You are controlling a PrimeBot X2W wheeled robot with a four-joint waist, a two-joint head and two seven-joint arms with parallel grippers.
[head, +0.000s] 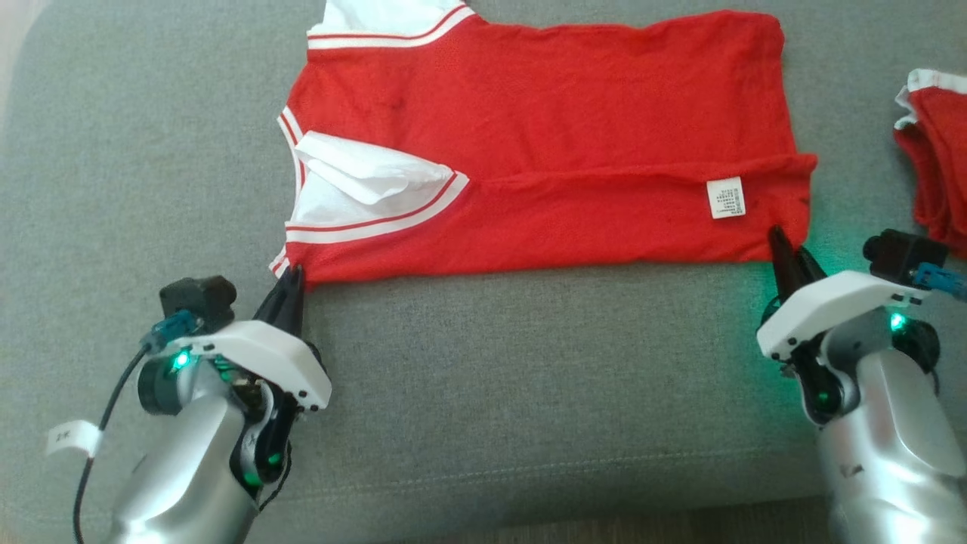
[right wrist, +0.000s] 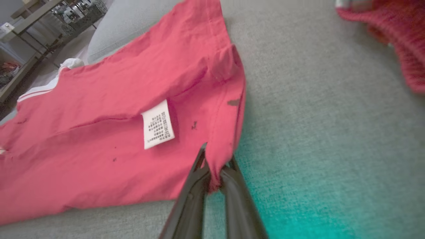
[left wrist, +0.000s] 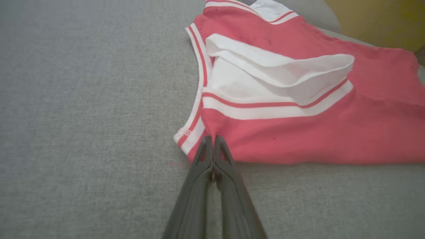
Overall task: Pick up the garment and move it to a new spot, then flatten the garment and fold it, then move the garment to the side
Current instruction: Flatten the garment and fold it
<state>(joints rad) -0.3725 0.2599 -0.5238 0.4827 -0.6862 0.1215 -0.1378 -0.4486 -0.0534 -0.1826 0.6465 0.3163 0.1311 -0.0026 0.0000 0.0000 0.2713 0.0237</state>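
A broad grey cushion of coarse woven fabric (head: 483,363) spreads under and all around both sets of jaws. A stitched seam (head: 529,474) crosses it behind the jaws, near its front edge. Past that edge lies a strip of brown floor (head: 680,533). Just right of the right jaws, a teal-green glow (right wrist: 298,202) tints the weave. Far ahead and left of the right jaws, beyond the cushion's rounded end, stands a dark metal-framed shelf unit with wooden boards (right wrist: 30,20); its contents are blurred. Far ahead and right of the left jaws is a mustard-yellow surface (left wrist: 375,20), too cropped to identify.
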